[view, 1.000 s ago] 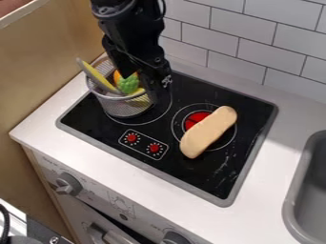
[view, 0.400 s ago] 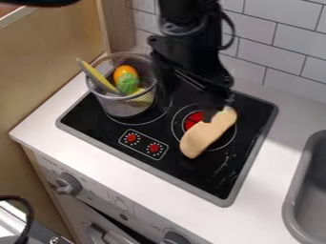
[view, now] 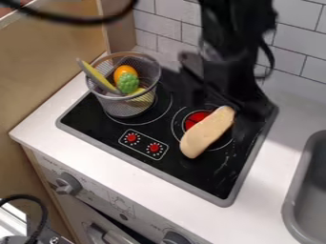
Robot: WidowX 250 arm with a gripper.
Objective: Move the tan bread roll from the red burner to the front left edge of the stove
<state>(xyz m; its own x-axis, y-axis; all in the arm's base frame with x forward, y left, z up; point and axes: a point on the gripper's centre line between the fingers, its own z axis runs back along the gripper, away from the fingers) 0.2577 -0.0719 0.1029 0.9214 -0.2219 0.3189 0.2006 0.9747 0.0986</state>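
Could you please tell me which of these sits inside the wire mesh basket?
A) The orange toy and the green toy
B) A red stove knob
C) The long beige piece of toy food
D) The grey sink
A: the orange toy and the green toy show within the rim of the mesh basket.

Basket corner, for anyone curious
Mesh basket (view: pixel 113 104) with a toy orange (view: pixel 125 72) and green grapes (view: pixel 128 83) in it, grey sink (view: pixel 291 207) off right, white subway tiles (view: pixel 293 52) behind.

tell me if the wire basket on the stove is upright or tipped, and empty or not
Upright and not empty: the basket stands rim up, with toy food inside.
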